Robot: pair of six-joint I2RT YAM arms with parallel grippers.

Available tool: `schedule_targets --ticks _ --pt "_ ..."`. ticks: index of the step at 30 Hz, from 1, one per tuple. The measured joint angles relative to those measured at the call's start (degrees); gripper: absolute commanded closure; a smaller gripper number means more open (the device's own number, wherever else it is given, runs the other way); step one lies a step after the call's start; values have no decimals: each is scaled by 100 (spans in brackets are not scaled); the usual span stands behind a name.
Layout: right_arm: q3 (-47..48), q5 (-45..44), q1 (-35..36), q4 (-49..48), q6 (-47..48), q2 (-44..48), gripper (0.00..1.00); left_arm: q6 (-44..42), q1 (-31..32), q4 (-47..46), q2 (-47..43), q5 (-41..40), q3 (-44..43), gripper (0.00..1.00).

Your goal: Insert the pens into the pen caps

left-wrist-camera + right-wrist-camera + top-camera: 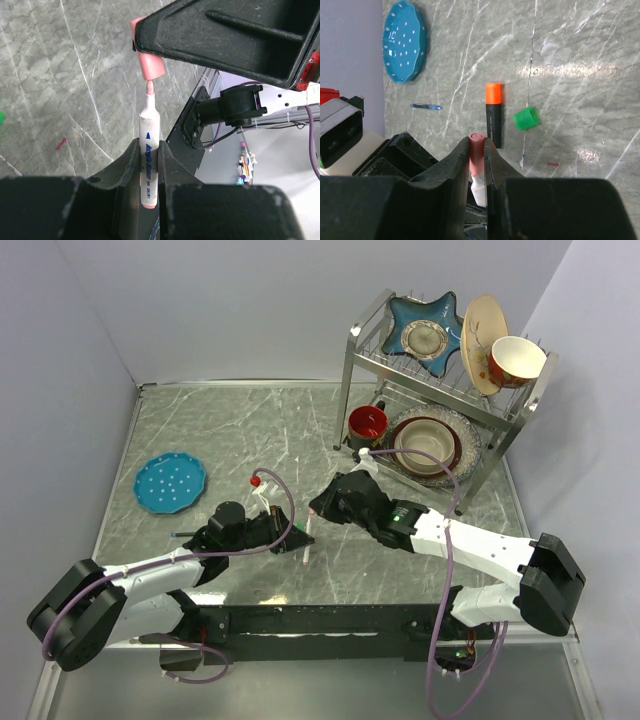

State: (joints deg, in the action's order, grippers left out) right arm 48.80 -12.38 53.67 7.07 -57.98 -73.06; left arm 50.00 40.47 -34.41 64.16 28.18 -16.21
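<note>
Clamped in my left tool (149, 152), white pen (149, 127) noses pink cap (150, 65).
My right tool (476, 159) pinches it; orange marker (493, 120) looks capped, green cap (525, 118) loose.

Centre: left gripper (288, 532) and right gripper (318, 510) tip to tip, each barring the other's way.
Ten o'clock: teal plate (170, 483) low on the table (250, 430); bare marble all round it.
Two o'clock: dish rack (440, 390) and red mug (367, 423) close off the corner.
Under left gripper: orange-tipped marker (493, 116), green cap (525, 118), just apart.
</note>
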Motion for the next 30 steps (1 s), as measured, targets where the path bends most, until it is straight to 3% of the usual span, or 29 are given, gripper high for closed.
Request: schedule_targets --ticks 20,30 --pt "-66 -227 350 9 -11 -4 88 -92 2 229 -11 0 -103 99" --pt "-1438 31 498 -1633 317 1088 82 -81 68 518 -490 356 -125 99"
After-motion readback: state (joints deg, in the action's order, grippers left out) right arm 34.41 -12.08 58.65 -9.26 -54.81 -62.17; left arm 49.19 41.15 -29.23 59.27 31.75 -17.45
